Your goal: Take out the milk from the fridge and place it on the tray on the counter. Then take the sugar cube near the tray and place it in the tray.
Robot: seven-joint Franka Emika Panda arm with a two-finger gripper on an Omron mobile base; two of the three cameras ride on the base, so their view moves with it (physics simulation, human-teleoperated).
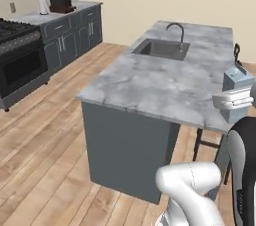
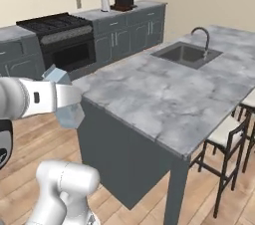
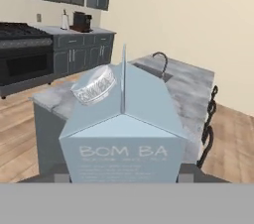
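Observation:
My gripper [image 3: 124, 174] is shut on the milk [image 3: 124, 134], a pale blue-grey carton with a gabled top and a round cap. The carton is held upright in the air, off the floor. From the left base view the milk [image 1: 234, 77] and gripper [image 1: 233, 102] hang at the right edge, beside the marble counter [image 1: 150, 87]. From the right base view the milk [image 2: 65, 100] sits in the gripper [image 2: 67, 97] just left of the counter's near corner [image 2: 164, 99]. The fridge, the tray and the sugar cube are out of view.
The island counter holds a sink [image 1: 162, 48] with a faucet [image 1: 179, 32]. Bar stools [image 2: 226, 144] stand along its right side. A black stove [image 1: 20, 52] stands at the far wall, beside a back counter with a paper towel roll [image 1: 43, 5] and a coffee machine [image 1: 61, 0]. Open wood floor lies between.

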